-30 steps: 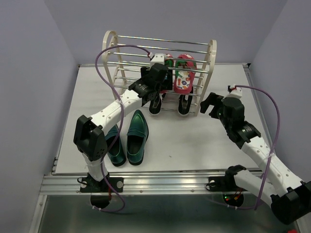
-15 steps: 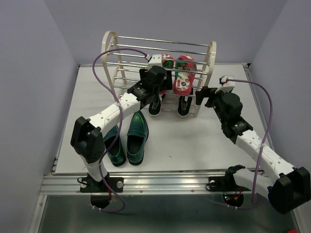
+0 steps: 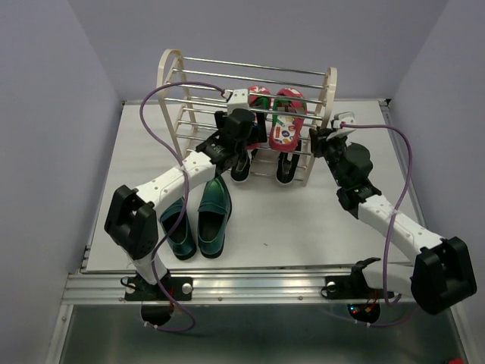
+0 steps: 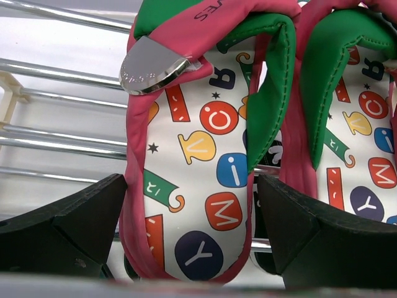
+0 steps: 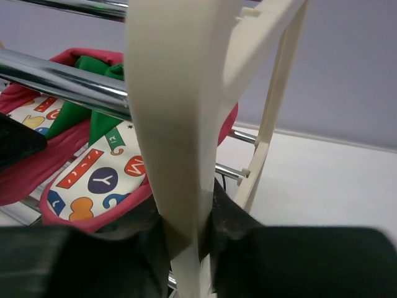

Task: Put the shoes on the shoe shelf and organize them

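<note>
1. Overhead only: glossy dark-green loafers (image 3: 198, 220) on the white table (image 3: 303, 220), off the cream rod-tiered shoe shelf (image 3: 330, 80).
2. Left wrist: left gripper (image 4: 190, 180) spread wide, flanking a red letter-printed flip-flop (image 4: 217, 118) on the rods.
3. Right wrist: right gripper (image 5: 186, 236) clamped on the shelf's side panel.
4. All round, lilac walls (image 3: 45, 114).

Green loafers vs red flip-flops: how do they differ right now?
The glossy dark-green loafers sit flat on the white table; the red flip-flops with colourful printed footbeds lie tilted on the cream-framed shoe shelf. The loafers are closed and plain; the flip-flops are open with green straps. Each pair lies side by side.
</note>
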`<state>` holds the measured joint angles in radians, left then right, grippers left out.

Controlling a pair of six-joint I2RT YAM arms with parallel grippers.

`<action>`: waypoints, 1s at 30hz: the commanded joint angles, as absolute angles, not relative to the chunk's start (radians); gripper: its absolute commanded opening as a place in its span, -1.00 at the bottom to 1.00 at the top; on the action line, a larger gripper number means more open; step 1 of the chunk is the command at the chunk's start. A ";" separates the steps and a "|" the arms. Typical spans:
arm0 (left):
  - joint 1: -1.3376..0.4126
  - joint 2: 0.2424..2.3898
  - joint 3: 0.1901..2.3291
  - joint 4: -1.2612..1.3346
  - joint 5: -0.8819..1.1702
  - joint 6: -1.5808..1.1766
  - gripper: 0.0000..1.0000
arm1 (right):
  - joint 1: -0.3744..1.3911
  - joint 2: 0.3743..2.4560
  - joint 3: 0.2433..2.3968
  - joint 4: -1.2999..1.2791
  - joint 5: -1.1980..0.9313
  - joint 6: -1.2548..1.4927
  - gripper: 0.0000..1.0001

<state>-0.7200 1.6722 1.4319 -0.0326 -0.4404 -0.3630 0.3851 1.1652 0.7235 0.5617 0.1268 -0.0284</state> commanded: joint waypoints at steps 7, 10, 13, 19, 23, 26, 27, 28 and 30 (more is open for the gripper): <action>-0.732 1.540 1.255 0.266 -0.466 -0.348 0.98 | 0.379 1.204 0.724 0.739 0.142 0.015 -0.99; -0.730 1.511 1.165 0.384 -0.482 -0.338 0.98 | 0.379 1.198 0.724 0.710 0.205 0.055 -0.99; -0.730 1.483 1.088 0.483 -0.491 -0.324 0.98 | 0.379 1.195 0.736 0.677 0.229 0.077 -0.99; -0.733 1.437 1.003 0.572 -0.517 -0.269 0.98 | 0.379 1.186 0.753 0.626 0.264 0.103 -0.99; -0.741 1.387 0.970 0.589 -0.519 -0.224 0.98 | 0.379 1.183 0.762 0.606 0.282 0.106 -0.99; -0.750 1.324 0.948 0.591 -0.488 -0.195 0.98 | 0.379 1.186 0.770 0.594 0.281 0.107 -0.99; -0.752 1.309 0.943 0.591 -0.476 -0.190 0.98 | 0.379 1.186 0.770 0.592 0.279 0.109 -0.99; -0.752 1.287 0.942 0.592 -0.471 -0.190 0.98 | 0.379 1.189 0.770 0.591 0.276 0.110 -0.98; -0.753 1.273 0.943 0.588 -0.462 -0.184 0.98 | 0.379 1.193 0.772 0.588 0.265 0.115 -0.98</action>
<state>-0.7441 1.3468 0.9459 0.5083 -0.4709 -0.2321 0.3866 1.2018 0.7284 0.5976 0.2100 0.0196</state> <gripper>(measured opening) 0.990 0.297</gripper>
